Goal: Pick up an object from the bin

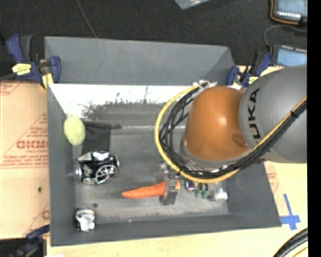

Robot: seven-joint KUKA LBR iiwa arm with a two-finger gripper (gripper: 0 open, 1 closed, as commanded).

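My gripper [170,189] sticks out from under the orange dome, low in the front middle of the bin. It is at the thick right end of an orange carrot-shaped thing [143,193] that lies flat on the floor, pointing left. Whether it touches the carrot I cannot tell. Small green and white bits [207,193] lie just to its right, partly hidden under the arm.
A black-and-white toy car [98,167] sits at the left. A pale yellow-green ball [74,130] rests against the left wall, beside a flat black piece [100,134]. A small white thing [85,219] lies in the front left corner. The arm covers the bin's right half.
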